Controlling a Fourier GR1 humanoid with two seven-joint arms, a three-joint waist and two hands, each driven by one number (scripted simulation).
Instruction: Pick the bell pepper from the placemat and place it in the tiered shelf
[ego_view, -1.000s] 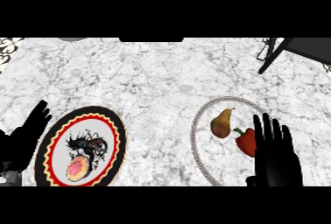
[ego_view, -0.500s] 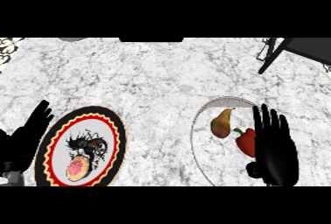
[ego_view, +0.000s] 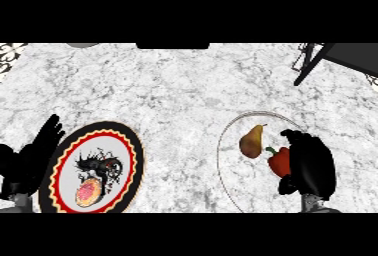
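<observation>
A red bell pepper (ego_view: 277, 161) with a green stem lies on the right side of a round pale placemat (ego_view: 224, 160), next to a brown pear (ego_view: 252, 141). My right hand (ego_view: 311, 165) sits over the pepper's right side. Its fingers curl down round the top of the pepper and the thumb comes in below it, hiding part of the pepper. The dark tiered shelf (ego_view: 325, 57) stands at the far right corner. At the left edge my left hand (ego_view: 28, 162) rests open, fingers up.
A round black plate (ego_view: 92, 170) with a red and yellow scalloped border and a dark pattern lies at the front left, beside my left hand. The marble counter (ego_view: 162, 95) stretches between the plate, the placemat and the shelf.
My right hand has moved slightly left onto the pepper, and its fingers have gone from straight to curled round it. The left hand has moved slightly right, toward the plate; the pear and the plate have hardly moved.
</observation>
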